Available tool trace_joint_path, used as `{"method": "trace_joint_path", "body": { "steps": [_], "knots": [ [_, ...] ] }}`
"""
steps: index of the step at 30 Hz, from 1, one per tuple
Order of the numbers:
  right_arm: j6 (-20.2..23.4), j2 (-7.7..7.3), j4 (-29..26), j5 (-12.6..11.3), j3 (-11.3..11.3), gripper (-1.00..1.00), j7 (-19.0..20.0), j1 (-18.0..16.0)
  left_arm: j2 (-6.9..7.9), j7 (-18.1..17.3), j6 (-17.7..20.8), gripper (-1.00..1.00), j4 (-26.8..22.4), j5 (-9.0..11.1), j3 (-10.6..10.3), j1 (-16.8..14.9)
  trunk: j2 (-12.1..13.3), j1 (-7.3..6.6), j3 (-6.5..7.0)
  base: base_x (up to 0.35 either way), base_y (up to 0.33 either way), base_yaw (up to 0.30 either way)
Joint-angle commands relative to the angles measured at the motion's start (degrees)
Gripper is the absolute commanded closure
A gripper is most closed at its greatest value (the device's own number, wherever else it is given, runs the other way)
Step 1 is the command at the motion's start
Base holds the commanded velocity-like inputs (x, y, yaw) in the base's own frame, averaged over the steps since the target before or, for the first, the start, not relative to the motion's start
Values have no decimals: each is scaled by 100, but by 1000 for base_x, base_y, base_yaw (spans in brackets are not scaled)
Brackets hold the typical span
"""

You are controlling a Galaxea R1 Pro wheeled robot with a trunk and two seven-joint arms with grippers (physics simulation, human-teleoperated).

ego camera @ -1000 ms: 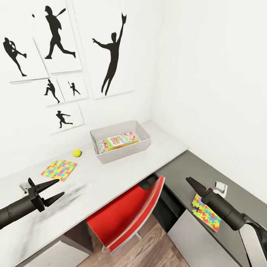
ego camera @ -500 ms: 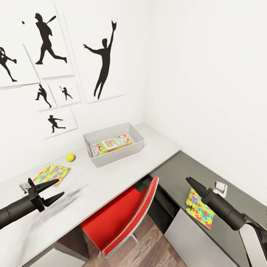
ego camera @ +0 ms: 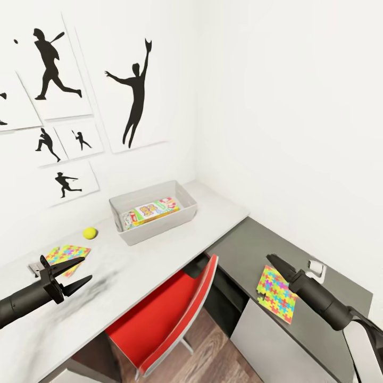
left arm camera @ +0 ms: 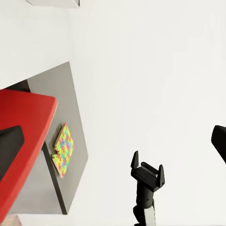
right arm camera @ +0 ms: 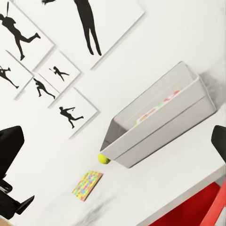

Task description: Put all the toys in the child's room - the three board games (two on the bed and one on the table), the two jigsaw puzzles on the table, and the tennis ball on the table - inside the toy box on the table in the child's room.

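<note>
White walls and the corner bench [ego camera: 159,255] have slid leftward as the view was turned. Left jaws [ego camera: 72,272] are spread, empty; right jaws [ego camera: 274,261] cannot be judged, near a jigsaw puzzle [ego camera: 276,293]; toy box [ego camera: 159,226] holds games.

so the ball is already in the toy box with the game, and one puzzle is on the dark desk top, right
Not quite: the ball is not in the toy box. The head view shows it lying on the pale desk top beside the box. The rest holds: a game is in the box, and one puzzle lies on the dark desk top.
</note>
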Motion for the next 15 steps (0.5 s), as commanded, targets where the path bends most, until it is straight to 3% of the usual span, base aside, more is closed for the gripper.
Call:
{"method": "trace_joint_path", "body": {
  "steps": [1,15],
  "knots": [
    [43,0,0,-35,-3,-100,3,-5,1,-48,17,-100,2,-45,3,-4,-11,3,-1,0,0,-139],
    [43,0,6,-35,-3,-100,1,-5,1,-48,17,-100,6,-45,8,-4,-11,3,128,0,0,-139]
  ]
}}
